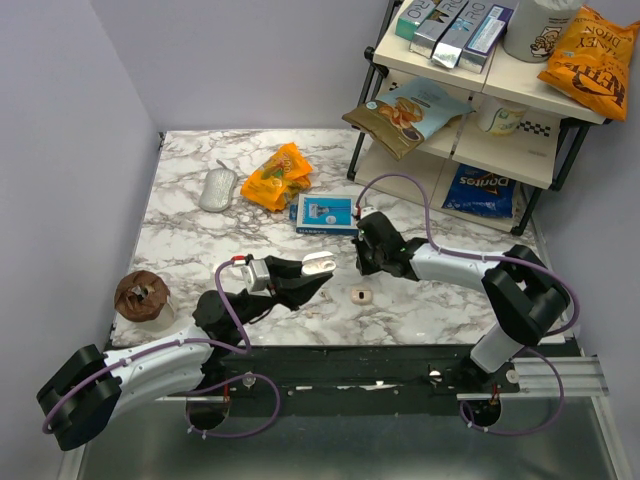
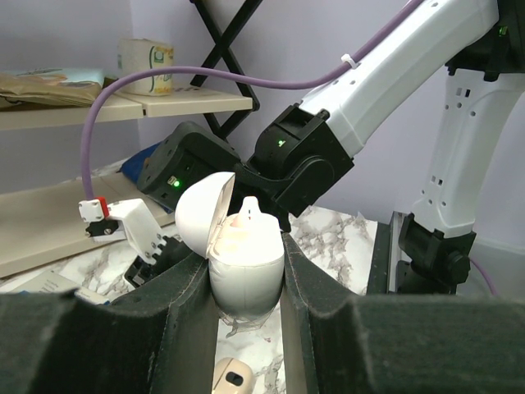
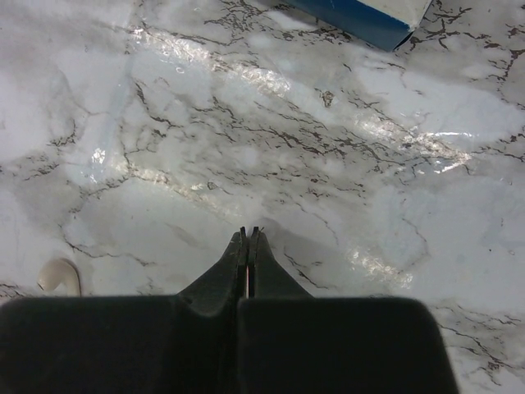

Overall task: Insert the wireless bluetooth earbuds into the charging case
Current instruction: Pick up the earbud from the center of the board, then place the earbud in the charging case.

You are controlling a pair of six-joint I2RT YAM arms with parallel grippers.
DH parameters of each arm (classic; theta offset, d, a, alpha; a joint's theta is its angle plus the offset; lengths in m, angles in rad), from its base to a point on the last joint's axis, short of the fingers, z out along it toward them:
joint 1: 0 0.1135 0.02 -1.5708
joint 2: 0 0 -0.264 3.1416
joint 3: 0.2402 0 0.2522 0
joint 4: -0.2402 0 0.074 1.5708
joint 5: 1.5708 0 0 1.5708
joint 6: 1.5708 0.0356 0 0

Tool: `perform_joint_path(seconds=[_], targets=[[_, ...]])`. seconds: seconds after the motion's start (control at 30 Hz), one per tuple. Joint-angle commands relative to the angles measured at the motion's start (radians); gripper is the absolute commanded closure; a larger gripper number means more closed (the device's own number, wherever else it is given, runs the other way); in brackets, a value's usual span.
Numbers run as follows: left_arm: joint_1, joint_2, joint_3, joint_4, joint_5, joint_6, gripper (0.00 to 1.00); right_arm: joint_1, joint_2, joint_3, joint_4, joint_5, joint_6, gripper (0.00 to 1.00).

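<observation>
Charging case (image 2: 246,275) — seemingly above marble tabletop (image 1: 195,242)

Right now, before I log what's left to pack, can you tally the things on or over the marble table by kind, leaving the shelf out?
Charging case: 1
Earbuds: 2, one loose, one in the case
Computer mouse: 1
Orange snack bag: 1
Blue-and-white box: 1
Brown lump: 1
Grey pouch: 1
Total: 8

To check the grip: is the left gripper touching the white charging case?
Touching. The left wrist view shows the left gripper clamped on the open charging case, with one finger pressed against each side.
</observation>
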Motion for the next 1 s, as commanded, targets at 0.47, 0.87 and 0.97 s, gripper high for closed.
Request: perform_joint_path(seconds=[0.47,0.87,0.97], targets=[[-0.003,-0.005,0.009,0.031,-0.067,0.006,1.0,-0.045,-0.28,0.022,-0.099,-0.152,0.06,0.99],[0.069,-0.005,0.044,0.074,0.0,0.032,1.0,-0.139,-0.721,0.043,-0.092,-0.867,0.108,0.99],[0.113,0.03,0.087,0.08,0.14,-0.016,1.0,-0.14,-0.774,0.084,-0.164,-0.961,0.076,0.99]])
